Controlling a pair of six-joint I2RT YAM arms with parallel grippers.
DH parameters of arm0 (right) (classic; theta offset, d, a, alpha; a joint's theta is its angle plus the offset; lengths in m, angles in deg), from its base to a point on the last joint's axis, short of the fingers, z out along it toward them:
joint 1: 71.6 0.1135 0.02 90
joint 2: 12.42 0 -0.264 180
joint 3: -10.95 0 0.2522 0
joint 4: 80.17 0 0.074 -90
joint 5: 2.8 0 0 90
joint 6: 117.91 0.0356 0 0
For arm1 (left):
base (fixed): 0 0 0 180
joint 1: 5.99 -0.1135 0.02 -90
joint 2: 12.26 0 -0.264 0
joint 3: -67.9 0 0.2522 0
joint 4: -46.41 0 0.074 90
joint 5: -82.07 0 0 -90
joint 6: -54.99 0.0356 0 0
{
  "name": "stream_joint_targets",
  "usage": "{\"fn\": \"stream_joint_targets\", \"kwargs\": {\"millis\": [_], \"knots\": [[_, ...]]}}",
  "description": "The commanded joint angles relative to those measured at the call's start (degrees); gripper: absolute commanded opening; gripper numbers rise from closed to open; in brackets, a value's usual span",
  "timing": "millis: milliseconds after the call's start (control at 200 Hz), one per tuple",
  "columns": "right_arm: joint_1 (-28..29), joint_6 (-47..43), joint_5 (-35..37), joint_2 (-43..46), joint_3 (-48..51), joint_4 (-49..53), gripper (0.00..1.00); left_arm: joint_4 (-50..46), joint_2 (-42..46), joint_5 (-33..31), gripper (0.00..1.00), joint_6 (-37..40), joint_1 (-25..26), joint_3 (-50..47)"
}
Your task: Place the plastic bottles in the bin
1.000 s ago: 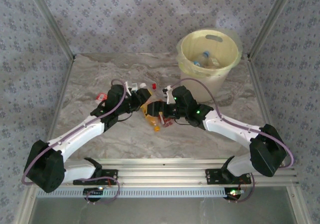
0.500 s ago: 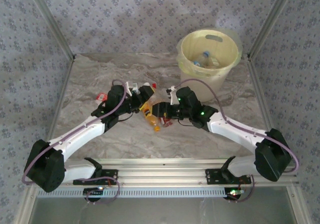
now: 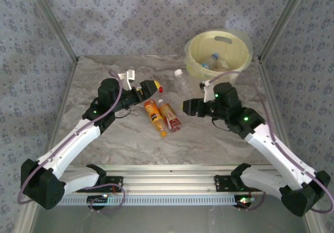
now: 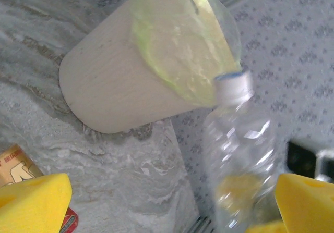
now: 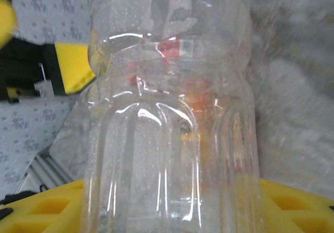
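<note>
The right gripper (image 3: 188, 105) is clamped on the base of a clear bottle (image 5: 167, 139), ribbed, unlabelled, white-capped, cap pointing away from the fingers; the cream-yellow, bag-lined bin (image 3: 236, 66) sits just beyond it; the left gripper (image 3: 151, 87) gapes wide, empty; two orange bottles (image 3: 152, 114) lie between the grippers.

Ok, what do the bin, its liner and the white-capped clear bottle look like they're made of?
The bin: probably plastic, opaque pale cream, matte outer wall. The liner: thin film, translucent yellowish, wrinkled and shiny over the rim. The clear bottle: thin see-through plastic, moulded ribs, sharp glints; its cap looks like opaque white plastic.
</note>
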Motion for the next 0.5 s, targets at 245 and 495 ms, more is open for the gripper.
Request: {"fn": "stream_joint_targets", "kwargs": {"millis": [245,495], "knots": [[-13.8,-15.9,4.0,-6.6,-23.0,18.5,0.56,-15.3,6.1,2.7,1.00,20.7,-0.1,3.8],[-22.2,-20.8,0.2,-17.9,-35.2,23.0,0.57,-18.0,7.3,2.3,1.00,22.6,0.0,3.7]]}}
